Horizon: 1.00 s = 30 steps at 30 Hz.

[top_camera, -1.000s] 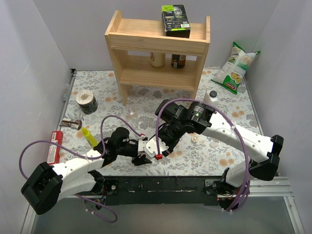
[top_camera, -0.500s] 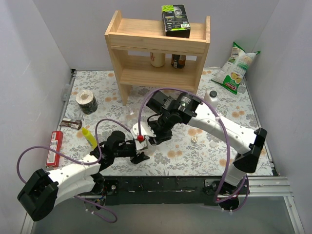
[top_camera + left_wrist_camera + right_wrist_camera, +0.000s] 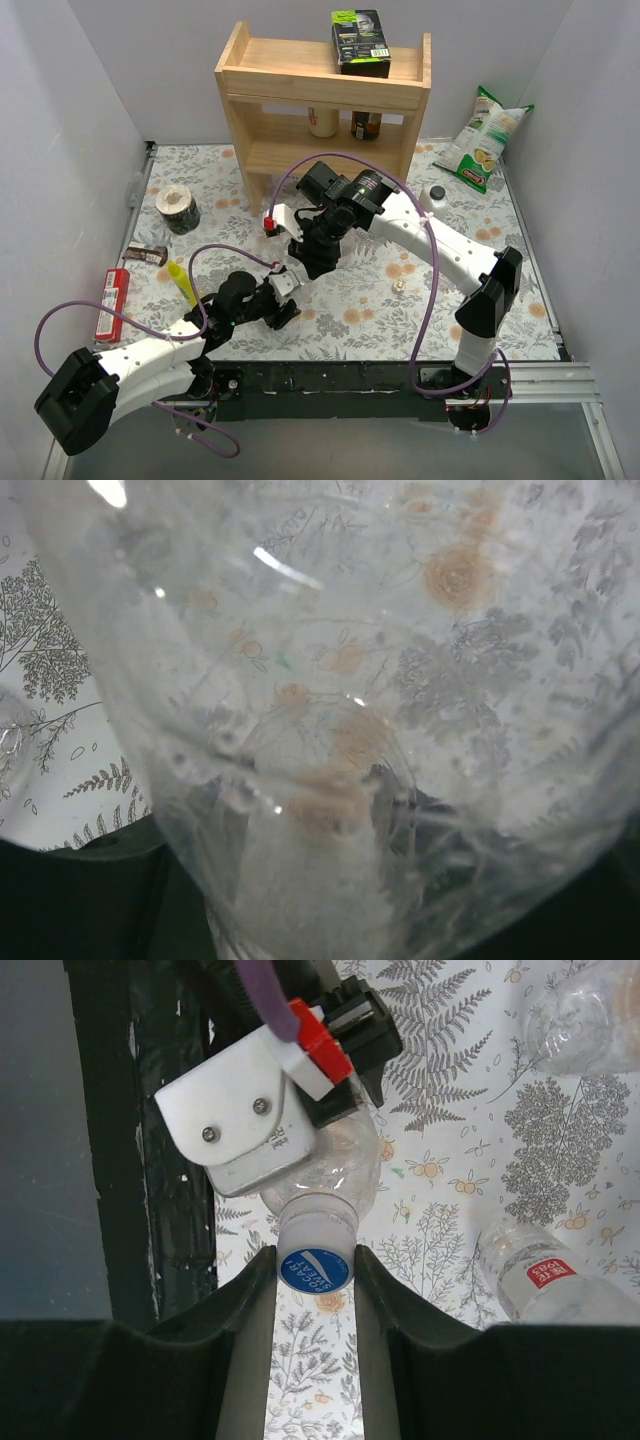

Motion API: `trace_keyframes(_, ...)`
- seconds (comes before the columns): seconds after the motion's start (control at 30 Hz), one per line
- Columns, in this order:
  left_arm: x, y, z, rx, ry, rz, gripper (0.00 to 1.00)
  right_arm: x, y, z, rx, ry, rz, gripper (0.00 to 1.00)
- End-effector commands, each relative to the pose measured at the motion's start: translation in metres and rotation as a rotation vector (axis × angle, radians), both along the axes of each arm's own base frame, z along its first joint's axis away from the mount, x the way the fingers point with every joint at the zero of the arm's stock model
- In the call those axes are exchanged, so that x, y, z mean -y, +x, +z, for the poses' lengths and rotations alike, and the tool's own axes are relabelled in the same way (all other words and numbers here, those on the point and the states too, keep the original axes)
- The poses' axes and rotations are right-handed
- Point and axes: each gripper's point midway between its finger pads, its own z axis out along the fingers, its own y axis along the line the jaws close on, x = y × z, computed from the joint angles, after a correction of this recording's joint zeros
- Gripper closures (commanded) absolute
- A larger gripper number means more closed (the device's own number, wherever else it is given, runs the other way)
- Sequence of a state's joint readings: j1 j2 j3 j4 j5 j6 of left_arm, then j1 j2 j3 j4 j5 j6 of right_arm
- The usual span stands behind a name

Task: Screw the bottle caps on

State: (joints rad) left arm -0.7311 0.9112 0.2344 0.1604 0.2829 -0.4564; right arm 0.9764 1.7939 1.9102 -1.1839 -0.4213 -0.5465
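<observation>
Left fingers gripping clear bottle, right fingers pinching blue cap

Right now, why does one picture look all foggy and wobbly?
Left wrist view: the clear plastic bottle sits right up against the lens, blurred, with white glare streaks, and the flowery table cover bends through it. Right wrist view: sharp, the round blue cap is crisp between the fingers of the right hand. Top external view: evenly lit, soft shadows.

Lab test booth: white partition walls, floral-clothed table, wooden shelf.
</observation>
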Motion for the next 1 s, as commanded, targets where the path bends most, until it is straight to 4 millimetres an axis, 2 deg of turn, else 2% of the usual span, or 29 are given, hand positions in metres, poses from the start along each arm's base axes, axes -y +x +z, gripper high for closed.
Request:
trace_keyframes(0.0, 0.018, 0.033, 0.077, 0.145, -0.238, 0.1, 1.0, -0.013, -0.023, -0.007, -0.241, -0.026, -0.092, 0.99)
trace_keyframes(0.1, 0.017, 0.034, 0.073, 0.147, -0.22, 0.104, 1.0, -0.016, -0.011, -0.006, -0.417, -0.018, -0.229, 0.99)
trace_keyframes(0.23, 0.016, 0.035, 0.07, 0.144, -0.207, 0.107, 1.0, -0.014, -0.002, -0.012, -0.388, -0.031, -0.245, 0.99)
trace_keyframes(0.3, 0.016, 0.035, 0.067, 0.137, -0.201, 0.105, 1.0, -0.014, -0.003, -0.011, -0.389, -0.03, -0.242, 0.92)
trace_keyframes(0.33, 0.016, 0.033, 0.066, 0.129, -0.198, 0.1, 1.0, -0.014, -0.002, -0.009, -0.378, -0.024, -0.238, 0.79)
trace_keyframes(0.4, 0.016, 0.032, 0.062, 0.12, -0.19, 0.096, 1.0, -0.015, 0.002, 0.0, -0.342, -0.002, -0.227, 0.77)
trace_keyframes(0.5, 0.018, 0.026, 0.056, 0.098, -0.178, 0.065, 1.0, -0.014, 0.013, 0.014, -0.249, 0.03, -0.228, 0.67)
trace_keyframes(0.57, 0.025, 0.013, 0.05, 0.052, -0.166, -0.016, 1.0, -0.01, 0.019, 0.026, -0.185, 0.051, -0.229, 0.53)
trace_keyframes(0.6, 0.029, 0.008, 0.046, 0.029, -0.156, -0.051, 1.0, -0.01, 0.02, 0.033, -0.163, 0.066, -0.218, 0.4)
trace_keyframes(0.63, 0.03, 0.002, 0.041, -0.005, -0.138, -0.081, 1.0, -0.009, 0.023, 0.055, -0.106, 0.11, -0.202, 0.18)
trace_keyframes(0.67, 0.035, -0.005, 0.039, -0.036, -0.139, -0.133, 1.0, -0.008, 0.025, 0.066, -0.075, 0.135, -0.2, 0.11)
trace_keyframes(0.73, 0.037, -0.01, 0.037, -0.06, -0.141, -0.153, 1.0, -0.002, 0.028, 0.099, 0.014, 0.211, -0.201, 0.09)
trace_keyframes(0.8, 0.039, -0.013, 0.038, -0.068, -0.154, -0.169, 1.0, 0.002, 0.022, 0.114, 0.043, 0.26, -0.175, 0.09)
trace_keyframes(0.83, 0.041, -0.013, 0.04, -0.066, -0.161, -0.172, 1.0, 0.007, 0.012, 0.12, 0.038, 0.285, -0.148, 0.09)
trace_keyframes(0.93, 0.046, -0.013, 0.054, -0.087, -0.211, -0.168, 1.0, 0.016, -0.003, 0.125, 0.046, 0.322, -0.077, 0.08)
trace_keyframes(0.97, 0.047, -0.012, 0.061, -0.088, -0.238, -0.169, 1.0, 0.019, -0.007, 0.111, 0.029, 0.297, -0.056, 0.08)
